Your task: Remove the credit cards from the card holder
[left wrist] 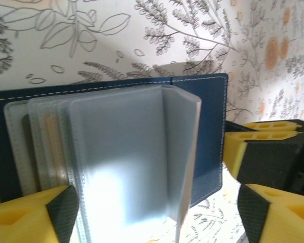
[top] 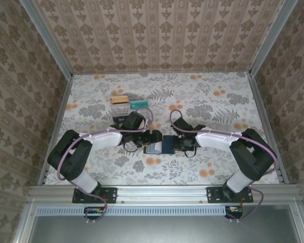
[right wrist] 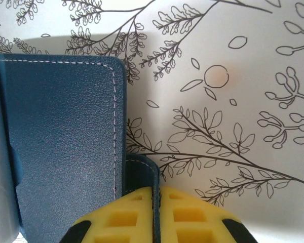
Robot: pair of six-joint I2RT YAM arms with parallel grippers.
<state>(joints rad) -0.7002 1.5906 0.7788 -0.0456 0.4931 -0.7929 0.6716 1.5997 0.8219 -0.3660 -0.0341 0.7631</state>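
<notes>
**Card holder held open, several cards already out**

Top view: credit cards (top: 126, 103) lie farther up the tabletop (top: 218, 167), and the card holder (top: 161, 146) sits between both arms.
Left wrist: the left gripper (left wrist: 157, 220) has its jaws released astride the see-through pockets (left wrist: 121, 162), where a tan tint suggests a card remains.
Right wrist: the right gripper (right wrist: 156, 212) has its jaws clenched on the card holder's edge.

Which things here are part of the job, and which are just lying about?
Job: card holder, right gripper shut on its flap, left gripper open over its pockets, credit cards at back left.
Lying about: floral table cover, wallpapered walls.
</notes>
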